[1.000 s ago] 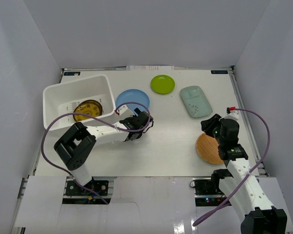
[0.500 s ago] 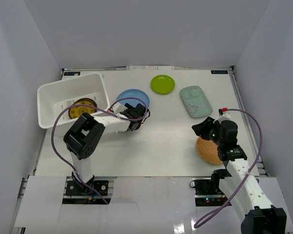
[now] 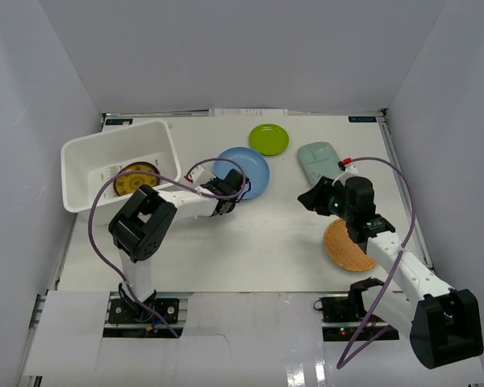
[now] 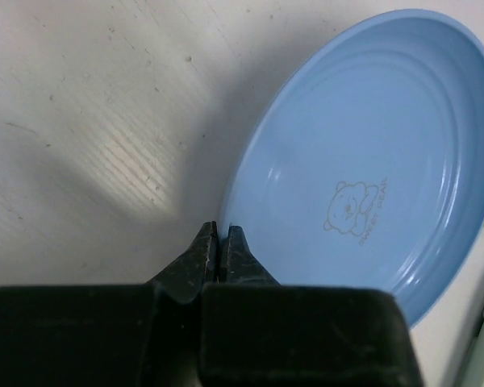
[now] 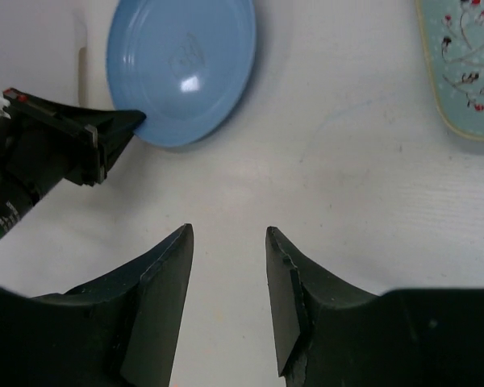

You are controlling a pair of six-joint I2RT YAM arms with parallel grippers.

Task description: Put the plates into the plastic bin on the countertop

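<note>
The left gripper point(image 4: 219, 238) is clenched on the near rim of the blue plate point(image 4: 363, 161); its fingers meet with only a thin slit between them. The blue plate sits on the countertop point(image 3: 274, 234) just to the right of the plastic bin point(image 3: 97, 157), outside it, and casts a broad shadow along its gripped side. The bin stands at the left of the countertop and contains one gold-and-black plate point(image 3: 135, 178). The right gripper point(image 5: 226, 266) is released, jaws spread and holding nothing, positioned above bare countertop near the centre. The lime green plate point(image 3: 269, 139) lies behind the blue plate. The pale mint oblong plate point(image 3: 316, 157) lies right of it, partly covered by the right arm. The tan woven plate point(image 3: 345, 248) lies at the near right, beside that arm.
</note>
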